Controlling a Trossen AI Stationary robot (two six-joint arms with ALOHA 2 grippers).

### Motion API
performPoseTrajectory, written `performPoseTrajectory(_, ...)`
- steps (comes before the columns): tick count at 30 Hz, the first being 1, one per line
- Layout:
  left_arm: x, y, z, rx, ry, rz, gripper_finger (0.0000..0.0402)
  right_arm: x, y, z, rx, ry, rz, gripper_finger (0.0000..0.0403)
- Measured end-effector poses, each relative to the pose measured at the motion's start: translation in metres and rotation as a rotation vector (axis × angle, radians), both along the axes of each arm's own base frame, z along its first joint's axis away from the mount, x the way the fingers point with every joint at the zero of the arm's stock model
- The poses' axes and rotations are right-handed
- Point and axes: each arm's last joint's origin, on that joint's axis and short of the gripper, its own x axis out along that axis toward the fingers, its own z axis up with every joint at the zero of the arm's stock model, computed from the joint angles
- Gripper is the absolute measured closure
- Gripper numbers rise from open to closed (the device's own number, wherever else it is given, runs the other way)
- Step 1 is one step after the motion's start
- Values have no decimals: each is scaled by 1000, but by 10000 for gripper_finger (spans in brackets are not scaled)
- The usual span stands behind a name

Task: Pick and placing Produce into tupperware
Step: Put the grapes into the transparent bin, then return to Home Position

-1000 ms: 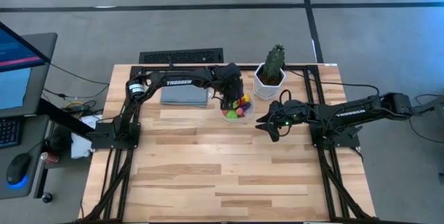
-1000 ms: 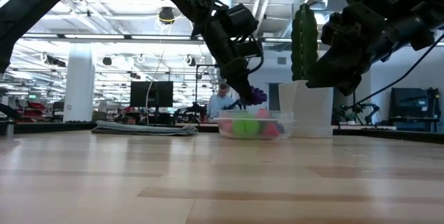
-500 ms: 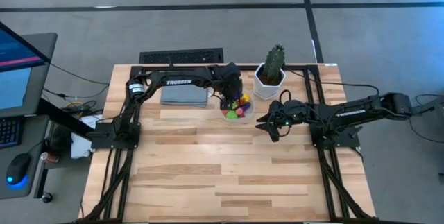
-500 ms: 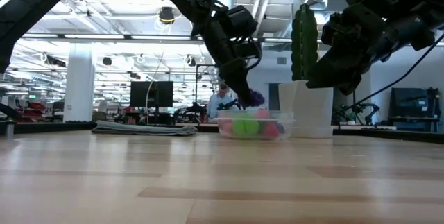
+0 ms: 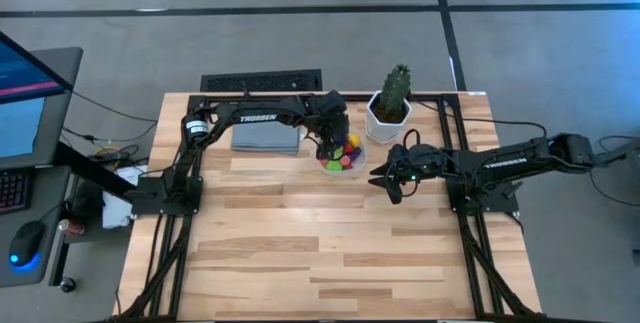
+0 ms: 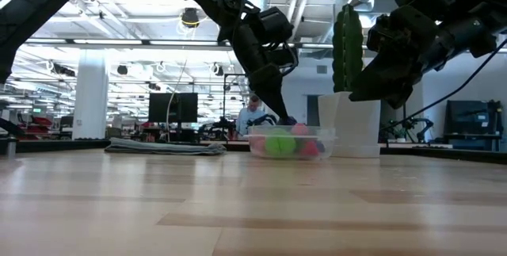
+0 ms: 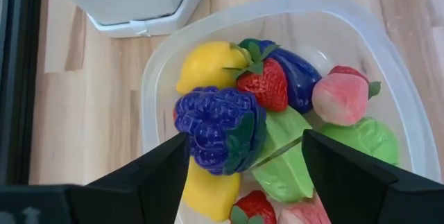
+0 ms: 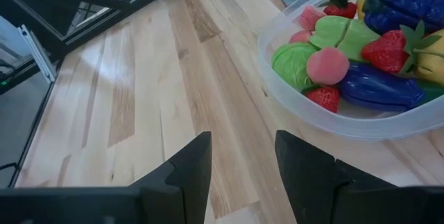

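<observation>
The clear round tupperware stands at the table's far middle and holds several toy produce pieces: a strawberry, a peach, a yellow piece and green pieces. A purple bunch of grapes lies on top of the pile. My left gripper is open, pointing down into the tupperware, with the grapes between its fingers. My right gripper is open and empty, above the table just right of the tupperware. My left gripper comes from above with its fingers on either side of the grapes. One fingertip stands right at the grapes' edge; I cannot tell whether it touches. The other finger is clear of them. The grapes rest on the other produce.
A green cactus in a white pot stands just right of and behind the tupperware. A folded grey-blue cloth lies to its left. The near half of the wooden table is bare wood.
My left gripper has opened wider and let go of the purple grapes, which showed above the rim at its fingertips and now sit low among the other produce.
</observation>
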Motion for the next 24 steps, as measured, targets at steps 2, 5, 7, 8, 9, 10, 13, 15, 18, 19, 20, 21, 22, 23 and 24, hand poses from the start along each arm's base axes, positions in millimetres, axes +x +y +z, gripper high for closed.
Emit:
performPoseTrajectory(2, 0, 0, 2, -4, 2, 5, 132, 0, 0, 0, 5, 0, -3, 220)
performPoseTrajectory(5, 2, 1, 13, -2, -6, 6, 132, 0, 0, 0, 5, 0, -3, 220)
performPoseTrajectory(7, 3, 1, 22, 1, -14, 6, 132, 0, 0, 0, 5, 0, -3, 220)
performPoseTrajectory(8, 4, 2, 28, 3, -19, 7, 132, 0, 0, 0, 5, 0, -3, 220)
performPoseTrajectory(9, 5, 2, 35, 5, -33, 11, 132, 0, 0, 0, 4, 0, -2, 220)
performPoseTrajectory(10, 7, 3, 43, 9, -52, 16, 132, 0, 0, 0, 1, 0, -1, 220)
performPoseTrajectory(13, 8, 3, 65, 6, -81, 34, 132, 0, 0, 0, -1, 0, -3, 220)
performPoseTrajectory(15, 7, 3, 79, -3, -88, 61, 132, 0, 0, 0, 1, 0, -2, 220)
performPoseTrajectory(18, 4, 2, 99, -30, -96, 105, 132, 0, 0, 0, 29, -2, -15, 220)
performPoseTrajectory(19, 2, 1, 105, -42, -85, 117, 132, 0, 0, 0, 44, -3, -23, 220)
performPoseTrajectory(20, 0, 0, 111, -51, -76, 128, 132, 0, 0, 0, 60, -4, -32, 220)
performPoseTrajectory(21, -1, -1, 117, -56, -78, 132, 132, 0, 0, 0, 72, -3, -39, 220)
performPoseTrajectory(22, -3, -3, 123, -58, -77, 131, 132, 0, 0, 0, 83, -5, -44, 220)
performPoseTrajectory(23, -5, -4, 128, -63, -68, 130, 132, 0, 0, 1, 91, -7, -48, 220)
performPoseTrajectory(24, -8, -7, 132, -68, -52, 127, 132, 0, 0, 1, 94, -7, -50, 220)
